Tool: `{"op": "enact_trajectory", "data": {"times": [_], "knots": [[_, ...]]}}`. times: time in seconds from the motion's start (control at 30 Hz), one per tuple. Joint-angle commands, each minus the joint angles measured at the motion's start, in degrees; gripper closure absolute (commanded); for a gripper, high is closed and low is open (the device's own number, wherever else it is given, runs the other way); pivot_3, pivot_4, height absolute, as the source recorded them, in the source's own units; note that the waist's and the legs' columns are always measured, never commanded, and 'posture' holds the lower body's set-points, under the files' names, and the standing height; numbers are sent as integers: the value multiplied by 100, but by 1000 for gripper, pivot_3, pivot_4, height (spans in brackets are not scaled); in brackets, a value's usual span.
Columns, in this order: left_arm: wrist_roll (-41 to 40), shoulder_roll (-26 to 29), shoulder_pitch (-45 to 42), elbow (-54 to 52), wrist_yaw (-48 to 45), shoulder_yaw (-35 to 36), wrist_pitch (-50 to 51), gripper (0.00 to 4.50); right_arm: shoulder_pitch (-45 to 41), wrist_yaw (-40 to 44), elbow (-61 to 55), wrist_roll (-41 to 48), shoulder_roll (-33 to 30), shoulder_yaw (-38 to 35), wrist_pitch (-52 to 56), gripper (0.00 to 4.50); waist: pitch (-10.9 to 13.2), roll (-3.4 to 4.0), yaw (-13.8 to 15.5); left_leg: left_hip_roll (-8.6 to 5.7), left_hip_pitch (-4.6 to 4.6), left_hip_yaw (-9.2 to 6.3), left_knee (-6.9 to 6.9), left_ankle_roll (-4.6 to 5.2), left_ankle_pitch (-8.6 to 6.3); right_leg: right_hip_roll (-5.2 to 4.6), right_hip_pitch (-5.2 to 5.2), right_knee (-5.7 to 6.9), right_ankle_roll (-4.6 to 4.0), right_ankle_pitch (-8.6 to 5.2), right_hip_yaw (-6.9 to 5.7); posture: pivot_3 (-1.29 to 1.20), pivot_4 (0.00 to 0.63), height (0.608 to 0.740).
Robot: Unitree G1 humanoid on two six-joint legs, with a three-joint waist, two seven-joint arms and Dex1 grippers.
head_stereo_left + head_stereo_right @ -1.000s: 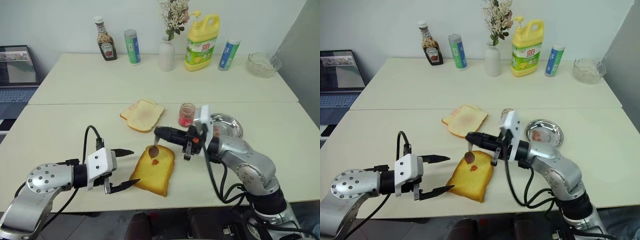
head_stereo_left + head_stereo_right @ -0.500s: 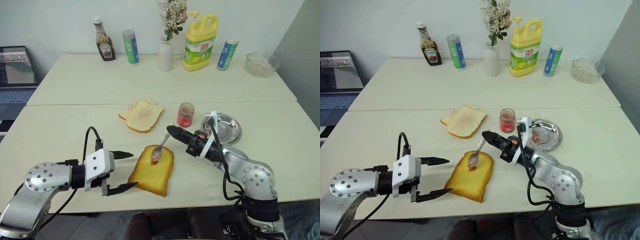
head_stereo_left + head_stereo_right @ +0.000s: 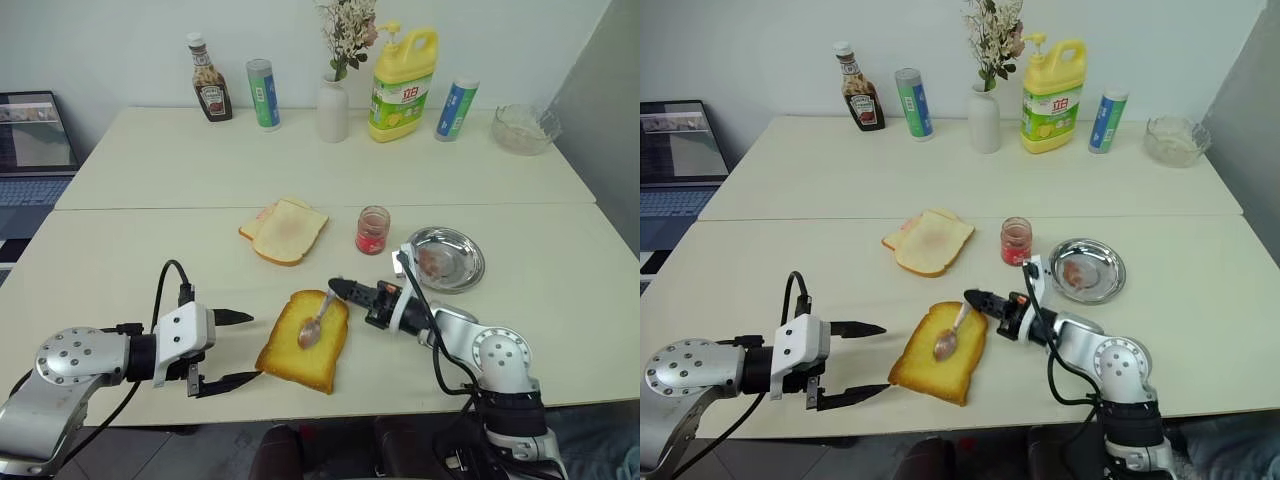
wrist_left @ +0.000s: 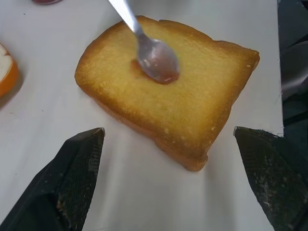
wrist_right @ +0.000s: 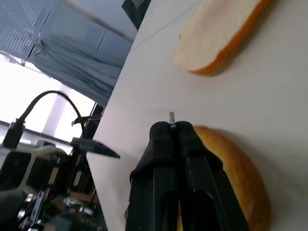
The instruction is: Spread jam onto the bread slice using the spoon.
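The golden toasted bread slice (image 3: 290, 355) lies near the table's front edge. The silver spoon (image 3: 311, 333) rests bowl-down on its middle, in a small smear of red jam (image 4: 166, 77). My right gripper (image 3: 340, 289) is shut on the spoon's handle, low over the slice's far right corner, and the handle end pokes out between the fingers (image 5: 172, 117). My left gripper (image 3: 250, 347) stands open just left of the slice, touching nothing. Its two fingers (image 4: 77, 178) flank the slice's near edge. The jam jar (image 3: 372, 230) stands behind the slice, to the right.
A pale slice (image 3: 287, 230) lies behind the toast, and a metal plate (image 3: 470, 272) sits right of the jar. Along the far edge stand a sauce bottle (image 3: 208, 78), two cans, a vase (image 3: 333, 105), a yellow bottle (image 3: 403, 85) and a glass bowl (image 3: 524, 128). A laptop (image 3: 35, 130) is far left.
My right gripper has sunk and rolled, bringing the spoon from above the slice's top edge down onto its middle. The left gripper has drawn back a little to the left.
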Motion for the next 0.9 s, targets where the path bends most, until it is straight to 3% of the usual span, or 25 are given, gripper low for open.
{"op": "enact_trajectory", "data": {"times": [0.03,0.43,0.67,0.9], "knots": [[-62,-33,-91,-197,95,26,16,0,15,37,-288,435,-75,-120,245,4466,0,0,-2,0,1,0,0,0,0,0,0,1,2,-1,0,0,150,740],[-28,-97,-174,-279,226,-105,72,0,-563,-523,572,-483,526,-340,-751,4466,0,0,-3,0,0,-1,0,0,0,2,0,0,3,-1,0,0,150,740],[-33,-140,-219,-339,326,-175,136,0,-601,-548,607,-124,770,-639,-594,4466,0,0,-1,1,0,-1,0,0,0,2,0,0,0,0,0,0,150,740],[-44,-154,-221,-375,353,-219,137,0,-262,-387,114,767,494,-466,354,4466,0,0,-3,1,0,-2,-4,0,0,2,-1,1,-1,1,-1,0,150,740]]}}
